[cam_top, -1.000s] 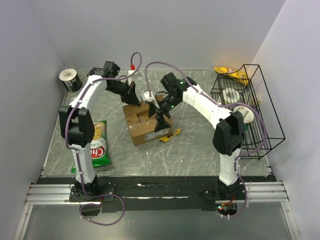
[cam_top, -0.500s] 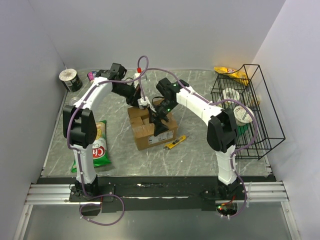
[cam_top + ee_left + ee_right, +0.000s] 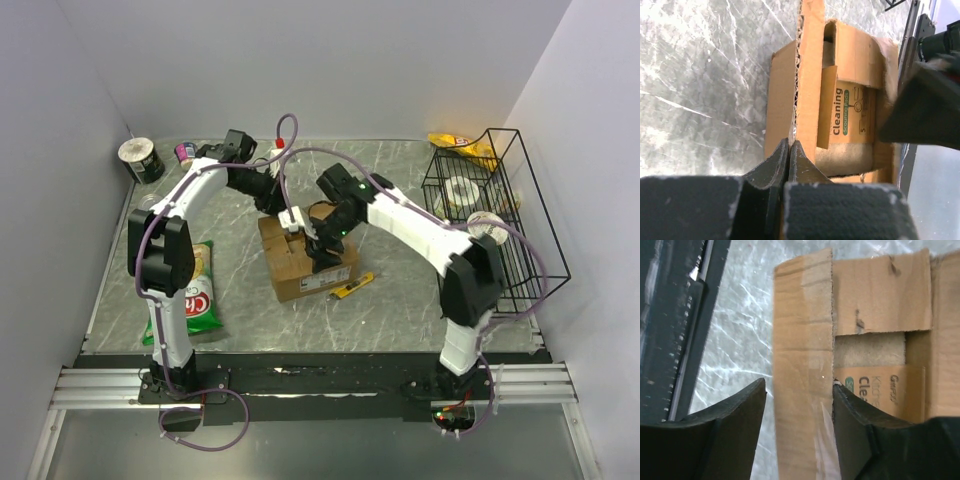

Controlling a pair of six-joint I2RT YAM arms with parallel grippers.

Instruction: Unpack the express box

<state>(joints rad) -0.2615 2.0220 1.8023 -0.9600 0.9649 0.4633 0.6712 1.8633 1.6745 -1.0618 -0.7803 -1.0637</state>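
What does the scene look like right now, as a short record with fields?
express box: mid-table, flaps open
package: inside the box, printed "Cleaning"
left fingers: shut on a flap's edge
right fingers: open, straddling another flap
yellow cutter: on the table beside the box

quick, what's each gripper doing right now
Left gripper: shut on a flap edge of the express box.
Right gripper: open, straddling a box flap.
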